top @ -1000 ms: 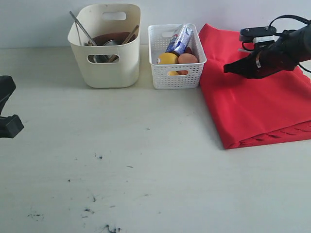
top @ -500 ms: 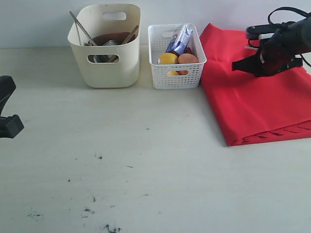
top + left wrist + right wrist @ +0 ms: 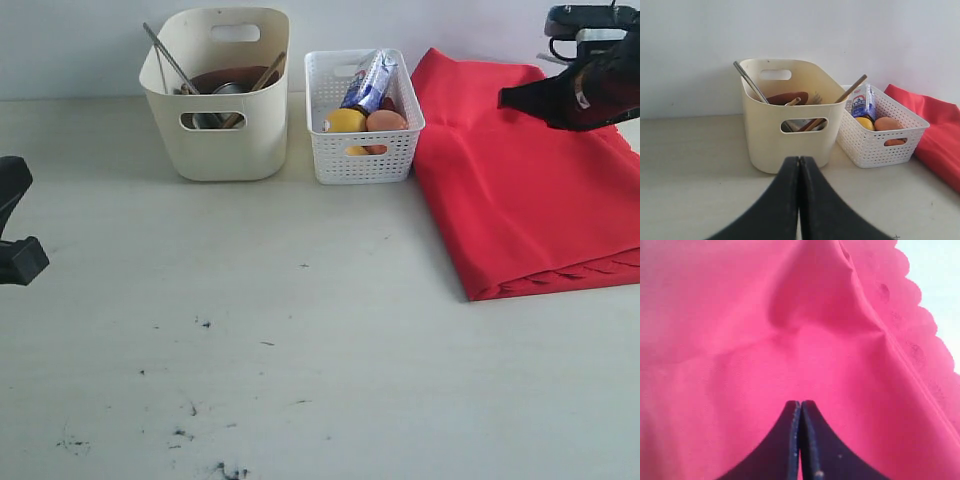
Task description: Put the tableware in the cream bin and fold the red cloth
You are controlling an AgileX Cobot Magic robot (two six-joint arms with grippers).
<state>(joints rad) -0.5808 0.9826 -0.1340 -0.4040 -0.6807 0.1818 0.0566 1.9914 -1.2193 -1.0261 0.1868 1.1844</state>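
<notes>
The cream bin (image 3: pixel 222 110) stands at the back left and holds the tableware: the brown plate (image 3: pixel 232 76), a steel cup, a knife handle (image 3: pixel 165 55) and chopsticks (image 3: pixel 265 75) stick up from it. The red cloth (image 3: pixel 520 190) lies folded on the right, scalloped edge toward the front. My right gripper (image 3: pixel 510 98) hovers shut above the cloth's far part, empty; its wrist view shows the red cloth (image 3: pixel 790 340) below the shut tips (image 3: pixel 800 404). My left gripper (image 3: pixel 15 255) rests shut at the left edge, facing the cream bin (image 3: pixel 790 120).
A white perforated basket (image 3: pixel 365 150) with a lemon (image 3: pixel 345 121), an egg (image 3: pixel 386 121) and a milk carton (image 3: pixel 368 80) stands between the bin and the cloth. Dark specks mark the table (image 3: pixel 200 400) near the front.
My right gripper has risen and pulled back to the right, away from the cloth's middle toward its far right corner. The cloth has shifted slightly and the left arm has stayed still.
</notes>
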